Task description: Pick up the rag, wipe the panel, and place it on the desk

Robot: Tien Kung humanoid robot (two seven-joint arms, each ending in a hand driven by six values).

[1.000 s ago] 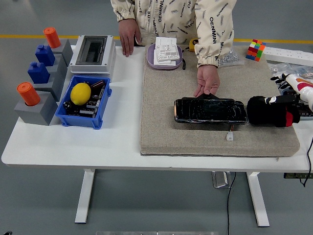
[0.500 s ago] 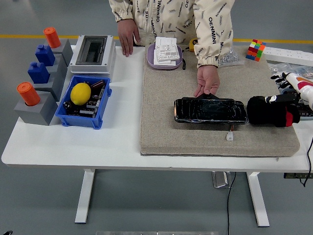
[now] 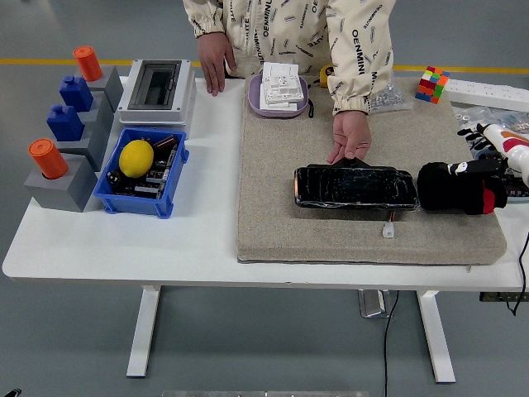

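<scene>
a: looking at your right hand [image 3: 463, 187] — it's coming in from the right edge w/ fingers curled round the dark rag [image 3: 450, 188], which is bunched into a lump and sitting on the mat just beside the panel's right end.

b: and the panel?

a: the panel [image 3: 355, 187] is lying flat on the tan mat [image 3: 281, 215], long side running left-right, black & glossy. a small white connector [image 3: 388, 231] is lying just in front of it on a thin wire.

b: is anyone else touching it?

a: yes, a person's hand [image 3: 350, 136] is pressing down at the panel's far edge, fingertips touching it. their other hand [image 3: 218, 64] is resting on the white table [image 3: 99, 244] near the grey box [image 3: 156, 86].

b: your left hand?

a: not showing in this view.

b: anything else nearby?

a: a blue bin [image 3: 142, 171] w/ a yellow lemon [image 3: 136, 158] is sitting well left of the mat, and a colour cube [image 3: 432, 84] is sitting at the far right.
</scene>
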